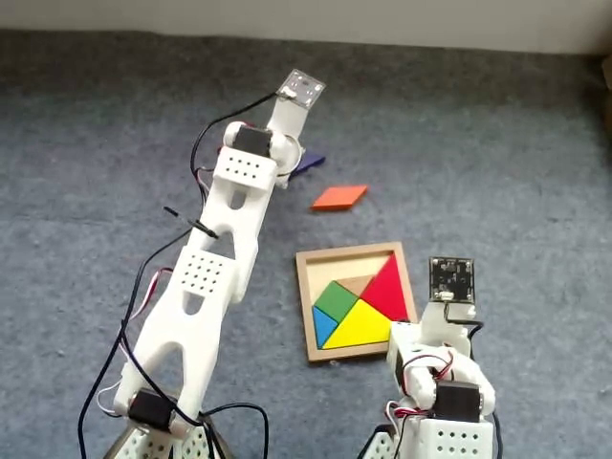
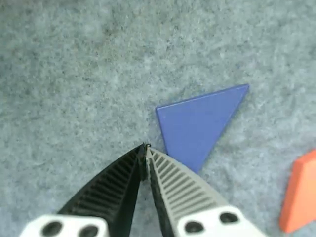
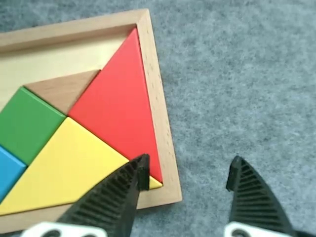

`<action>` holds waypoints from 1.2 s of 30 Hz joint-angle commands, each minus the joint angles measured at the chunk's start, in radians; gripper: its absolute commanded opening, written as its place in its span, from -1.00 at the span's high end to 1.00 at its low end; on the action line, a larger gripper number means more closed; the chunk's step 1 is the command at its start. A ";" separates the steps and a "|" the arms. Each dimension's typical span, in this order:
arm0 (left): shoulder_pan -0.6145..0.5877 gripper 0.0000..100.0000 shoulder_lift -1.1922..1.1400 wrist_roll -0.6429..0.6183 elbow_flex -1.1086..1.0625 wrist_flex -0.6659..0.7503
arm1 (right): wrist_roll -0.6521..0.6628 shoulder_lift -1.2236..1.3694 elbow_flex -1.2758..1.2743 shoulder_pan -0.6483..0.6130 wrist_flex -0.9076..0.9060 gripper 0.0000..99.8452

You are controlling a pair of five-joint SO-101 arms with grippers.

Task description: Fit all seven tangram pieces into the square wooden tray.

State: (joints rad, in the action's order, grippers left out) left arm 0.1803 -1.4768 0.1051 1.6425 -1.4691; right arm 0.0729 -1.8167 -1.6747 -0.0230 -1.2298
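Nearest you, your right gripper [image 3: 188, 168] hangs released, its two dark fingers spread wide apart and holding nothing. One tip is above the near right corner of the square wooden tray [image 1: 304, 306], the other above the carpet just beside it.

The tray lies flat on the grey carpet [image 1: 497, 143] that covers the whole work surface. In it you have the red triangle [image 1: 387, 287] against the right wall, the yellow triangle [image 1: 361, 325] along the near wall, the green square [image 1: 335, 299], the blue triangle [image 1: 323, 327] and a wood-coloured triangle [image 1: 359, 283]. Bare tray floor shows along the far side.

Beyond the tray, the orange parallelogram [image 1: 339, 198] lies on the carpet.

Farther still, your left gripper [image 2: 145, 150] is clenched, fingers pressed together on nothing, tips low over the carpet just beside the violet-blue triangle [image 2: 197, 123].

A pale strip [image 1: 382, 19] borders the carpet's far edge.
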 commanded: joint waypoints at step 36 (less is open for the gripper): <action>0.042 0.99 0.076 -0.135 -0.074 0.364 | 0.011 -0.008 -0.104 0.010 -0.007 0.49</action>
State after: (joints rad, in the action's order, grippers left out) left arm 0.1956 -1.4691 -0.0176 1.5643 -1.1208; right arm 0.0729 -1.8167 -1.6747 -0.0230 -1.2298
